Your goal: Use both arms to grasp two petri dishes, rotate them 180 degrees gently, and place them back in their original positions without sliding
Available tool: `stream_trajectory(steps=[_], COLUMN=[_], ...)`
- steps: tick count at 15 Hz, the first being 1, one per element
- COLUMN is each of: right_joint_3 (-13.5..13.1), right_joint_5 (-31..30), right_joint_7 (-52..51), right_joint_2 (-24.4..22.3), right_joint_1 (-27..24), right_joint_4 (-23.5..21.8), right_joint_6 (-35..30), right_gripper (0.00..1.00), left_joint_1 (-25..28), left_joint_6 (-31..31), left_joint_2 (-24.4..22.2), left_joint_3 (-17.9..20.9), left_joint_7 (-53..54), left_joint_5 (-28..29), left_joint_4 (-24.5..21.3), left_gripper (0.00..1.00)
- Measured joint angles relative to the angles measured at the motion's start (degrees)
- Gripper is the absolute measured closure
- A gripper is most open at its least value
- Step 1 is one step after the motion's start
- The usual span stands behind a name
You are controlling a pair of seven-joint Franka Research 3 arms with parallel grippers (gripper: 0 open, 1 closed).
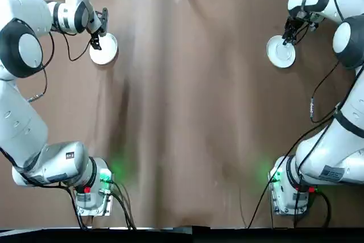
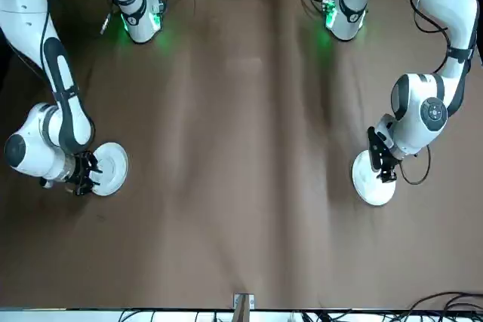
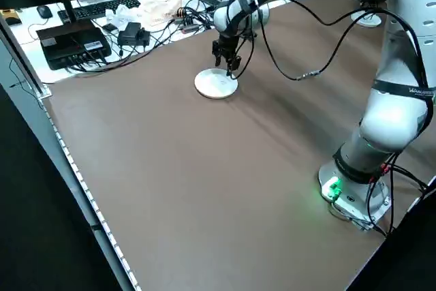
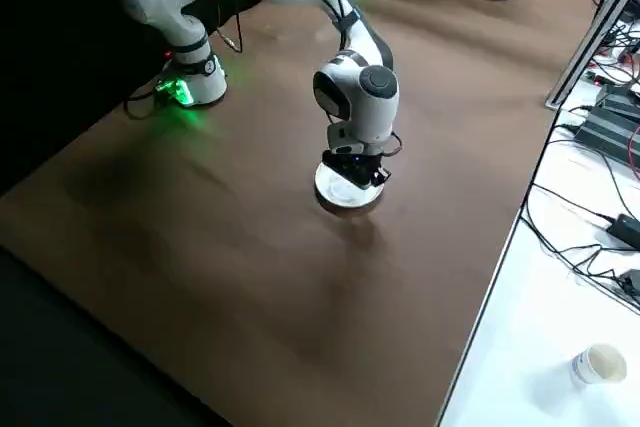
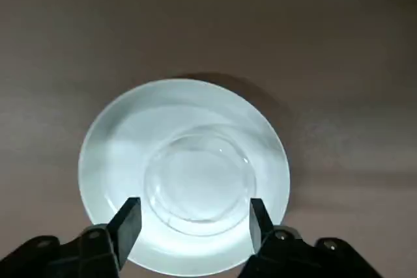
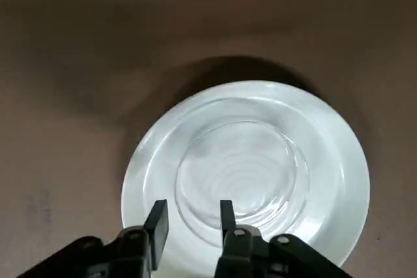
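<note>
Two clear petri dishes [image 5: 200, 180] [image 6: 241, 167] sit, seemingly flat, on white plates.

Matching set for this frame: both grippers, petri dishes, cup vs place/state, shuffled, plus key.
1. left gripper
2. right gripper
3. clear petri dishes
4. cup

A. on the white surface beyond the brown table
B. over its plate, fingers open, narrower gap
C. one on each white plate
D. over its plate, fingers open, wider gap

Pairs: 1-D, 2-B, 3-C, 4-A
</note>
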Motion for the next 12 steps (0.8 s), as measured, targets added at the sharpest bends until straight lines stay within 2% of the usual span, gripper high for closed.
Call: stream_trajectory(steps=[2, 3, 4, 8, 12], right_joint_3=[0.0, 0.0, 0.0, 0.0, 0.0], right_joint_5=[0.0, 0.0, 0.0, 0.0, 0.0], right_joint_7=[0.0, 0.0, 0.0, 0.0, 0.0], right_joint_2=[0.3, 0.6, 0.9, 2.0, 2.5], right_joint_1=[0.0, 0.1, 0.1, 0.1, 0.1], right_joint_4=[0.0, 0.0, 0.0, 0.0, 0.0], right_joint_6=[0.6, 1.2, 1.6, 2.7, 3.1], right_gripper=[0.62, 0.63, 0.63, 0.64, 0.64], left_joint_1=[0.9, 1.3, 1.5, 1.8, 2.2], left_joint_6=[0.7, 1.1, 1.3, 1.7, 1.8], left_joint_2=[0.5, 0.8, 1.2, 3.0, 4.5], left_joint_3=[0.0, -0.1, -0.1, -0.2, -0.7], left_joint_7=[0.7, 1.3, 1.6, 1.7, 1.7], left_joint_5=[0.0, 0.0, 0.0, 0.0, 0.0], left_joint_4=[-0.4, -0.5, -0.6, -0.8, -0.9], left_gripper=[0.27, 0.32, 0.32, 0.44, 0.44])
